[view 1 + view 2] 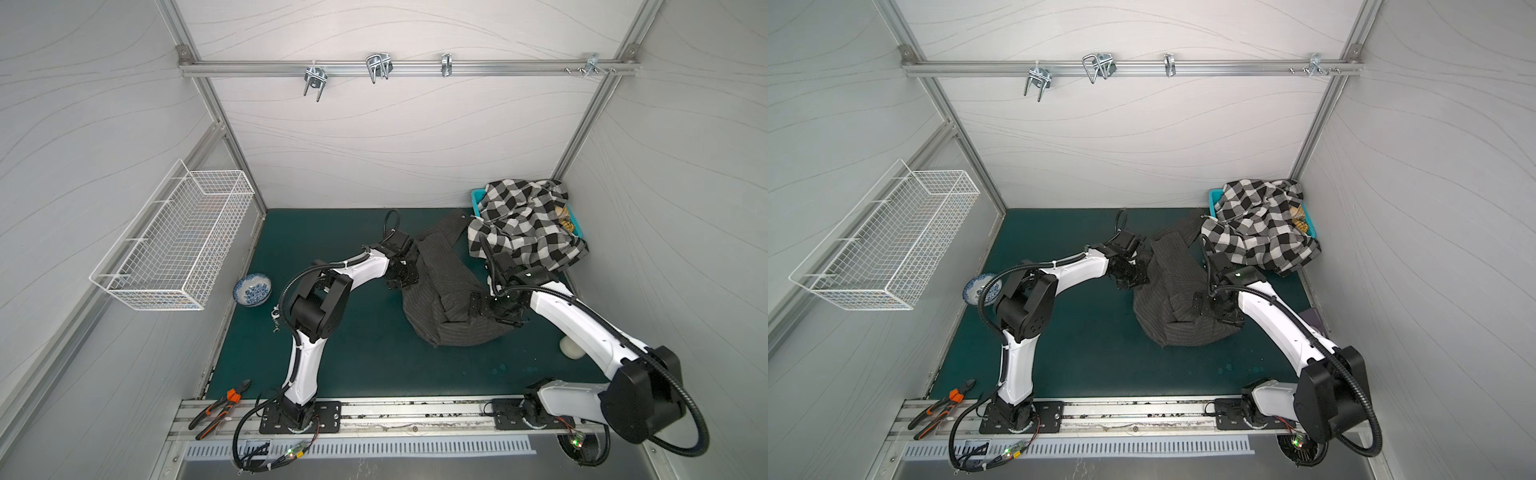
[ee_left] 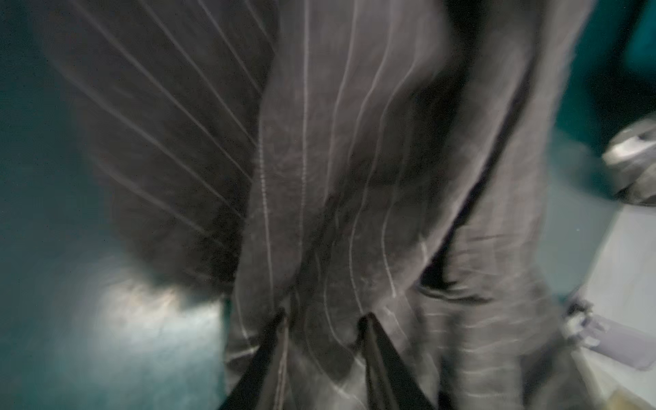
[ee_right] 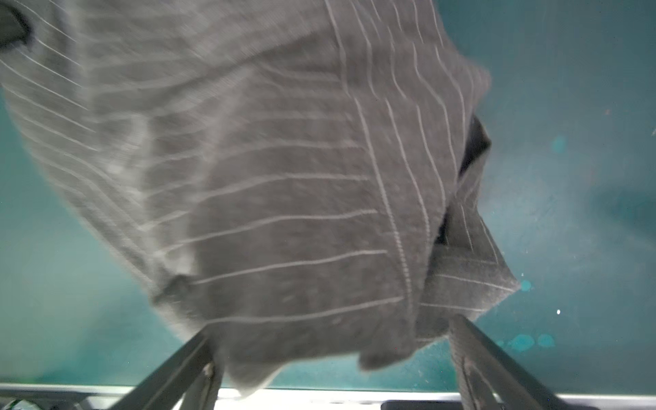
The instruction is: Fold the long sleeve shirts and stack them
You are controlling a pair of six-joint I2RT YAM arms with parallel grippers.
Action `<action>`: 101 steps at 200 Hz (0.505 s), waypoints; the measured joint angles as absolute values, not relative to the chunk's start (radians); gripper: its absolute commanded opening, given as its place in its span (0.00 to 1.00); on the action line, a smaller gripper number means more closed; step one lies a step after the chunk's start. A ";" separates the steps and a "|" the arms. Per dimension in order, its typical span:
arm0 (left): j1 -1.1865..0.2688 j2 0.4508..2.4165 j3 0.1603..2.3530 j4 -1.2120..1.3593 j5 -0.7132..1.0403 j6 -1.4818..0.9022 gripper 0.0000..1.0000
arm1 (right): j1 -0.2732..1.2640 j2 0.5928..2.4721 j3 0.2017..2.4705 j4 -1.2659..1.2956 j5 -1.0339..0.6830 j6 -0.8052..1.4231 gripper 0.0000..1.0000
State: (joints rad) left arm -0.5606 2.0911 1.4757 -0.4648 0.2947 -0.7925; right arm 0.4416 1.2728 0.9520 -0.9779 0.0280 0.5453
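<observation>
The dark charcoal pinstriped shirt [image 1: 440, 307] [image 1: 1167, 316] lies crumpled mid-table on the green mat, one sleeve trailing toward the back. At its left edge my left gripper [image 1: 401, 274] [image 2: 324, 321] is pinched shut on a fold of the striped cloth [image 2: 337, 142]. My right gripper [image 1: 478, 305] [image 3: 330, 340] sits at the shirt's right side with its jaws wide open; the cloth [image 3: 266, 177] hangs loosely over the gap, ungripped. The black-and-white checked shirt [image 1: 523, 224] [image 1: 1258, 228] is heaped over the teal basket [image 1: 478, 195] in the back right corner.
A white wire basket [image 1: 178, 241] hangs on the left wall. A blue-patterned bowl [image 1: 252, 289] stands at the mat's left edge, and pliers [image 1: 220, 405] lie on the front rail. A white round object [image 1: 571, 347] sits under my right arm. Metal hooks [image 1: 378, 66] hang from the back rail.
</observation>
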 measured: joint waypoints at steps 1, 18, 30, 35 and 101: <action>-0.561 2.091 1.476 -0.465 0.295 -0.793 0.03 | 0.442 1.273 0.948 -0.978 0.028 0.546 0.90; -0.558 2.089 1.462 -0.465 0.312 -0.805 0.00 | 0.443 1.268 0.903 -0.977 0.025 0.553 0.47; -0.553 2.075 1.460 -0.465 0.312 -0.807 0.00 | 0.443 1.267 0.888 -0.976 0.025 0.552 0.14; -0.550 2.061 1.455 -0.465 0.310 -0.809 0.00 | 0.443 1.267 0.887 -0.974 0.025 0.551 0.06; -0.320 1.407 1.344 -0.570 0.181 -0.824 0.00 | 0.554 1.240 1.238 -0.976 0.075 0.509 0.00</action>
State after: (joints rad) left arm -0.3199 1.4071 1.3441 -0.5705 0.1810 -0.8242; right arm 0.5537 1.2400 1.2381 -0.9760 0.0750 0.5091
